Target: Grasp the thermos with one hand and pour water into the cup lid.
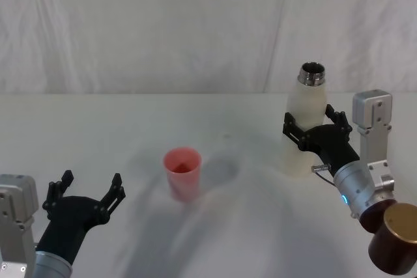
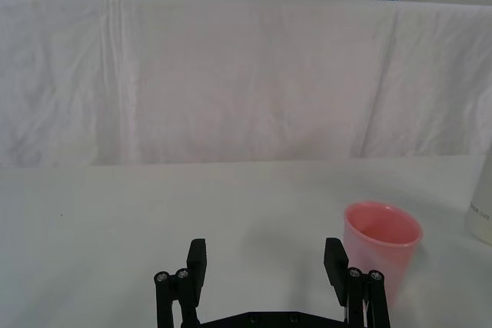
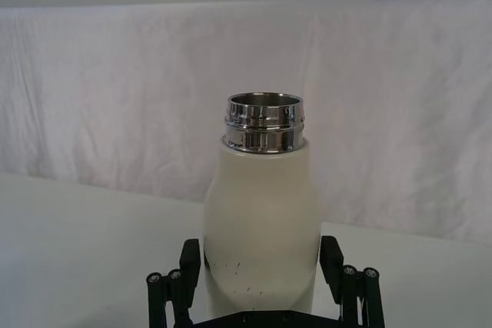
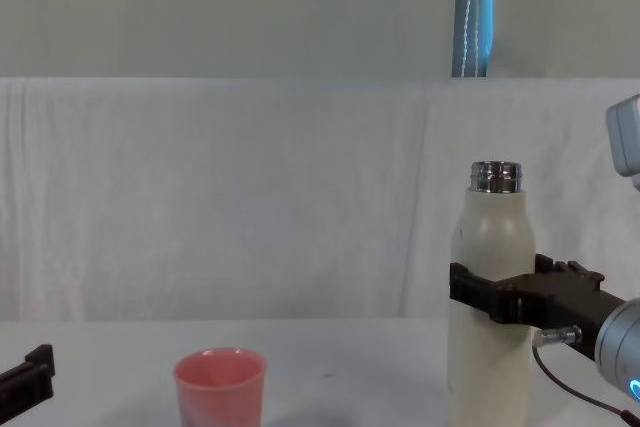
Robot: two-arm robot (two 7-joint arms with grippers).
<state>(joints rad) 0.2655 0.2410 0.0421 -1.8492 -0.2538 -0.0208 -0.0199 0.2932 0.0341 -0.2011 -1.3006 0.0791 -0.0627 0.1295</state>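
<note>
The cream-white thermos [image 1: 305, 144] stands upright at the right of the table, its steel neck uncapped [image 3: 264, 122]. My right gripper [image 1: 313, 120] is open, its fingers on either side of the bottle's middle [image 4: 490, 292] at about the bottle's width. I cannot tell if they touch it. The pink cup lid [image 1: 182, 172] stands upright near the table's centre, left of the thermos. My left gripper [image 1: 91, 181] hovers open and holding nothing at the front left, with the cup lid [image 2: 382, 240] just ahead and to its right.
A white cloth covers the table [image 1: 208, 115] and a white drape hangs behind it. A blue pole [image 4: 475, 7] rises beyond the drape. Bare cloth lies between cup lid and thermos.
</note>
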